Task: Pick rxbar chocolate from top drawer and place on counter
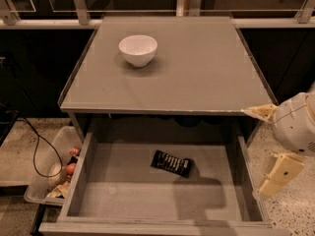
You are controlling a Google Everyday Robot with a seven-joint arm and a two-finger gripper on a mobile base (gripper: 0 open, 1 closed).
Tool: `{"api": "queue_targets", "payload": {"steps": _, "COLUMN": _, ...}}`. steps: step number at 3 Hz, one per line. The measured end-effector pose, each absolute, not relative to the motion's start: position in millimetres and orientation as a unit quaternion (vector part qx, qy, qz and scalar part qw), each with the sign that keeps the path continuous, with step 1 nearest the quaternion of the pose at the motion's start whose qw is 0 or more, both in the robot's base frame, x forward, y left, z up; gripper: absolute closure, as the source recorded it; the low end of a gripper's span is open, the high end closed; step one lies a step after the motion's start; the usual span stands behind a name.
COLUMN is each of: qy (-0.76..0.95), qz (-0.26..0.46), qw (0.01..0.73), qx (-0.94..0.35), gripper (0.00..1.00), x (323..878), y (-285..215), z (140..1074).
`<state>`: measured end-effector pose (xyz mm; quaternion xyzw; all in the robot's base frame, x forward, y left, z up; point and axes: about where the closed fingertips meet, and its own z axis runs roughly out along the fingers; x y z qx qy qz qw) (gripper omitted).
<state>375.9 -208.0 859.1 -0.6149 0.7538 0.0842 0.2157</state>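
Observation:
The rxbar chocolate [171,163], a flat black wrapper with white lettering, lies on the floor of the open top drawer [147,195], near its back middle. The grey counter [197,68] is above it and carries a white bowl [138,49] at the back left. My gripper [266,149] is at the right edge of the view, outside the drawer's right wall. One cream finger [262,112] points at the counter's front right corner and the other [278,175] hangs lower, with a wide gap between them. It holds nothing.
A clear plastic bin [54,171] with small items stands on the speckled floor left of the drawer, with a black cable [29,136] beside it. Dark panels and metal posts run behind the counter.

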Motion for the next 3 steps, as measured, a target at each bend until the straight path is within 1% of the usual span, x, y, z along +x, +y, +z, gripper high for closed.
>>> {"api": "queue_targets", "payload": {"steps": 1, "qy": 0.754, "qz": 0.084, "qw": 0.216, "qx": -0.615, "gripper": 0.00, "x": 375.9, "y": -207.9, "z": 859.0}}
{"api": "queue_targets", "payload": {"steps": 2, "qy": 0.744, "qz": 0.100, "qw": 0.249, "qx": -0.613, "gripper": 0.00, "x": 382.8, "y": -198.5, "z": 853.0}}
{"api": "queue_targets", "payload": {"steps": 3, "qy": 0.743, "qz": 0.102, "qw": 0.249, "qx": -0.612, "gripper": 0.00, "x": 377.3, "y": -200.1, "z": 849.3}}
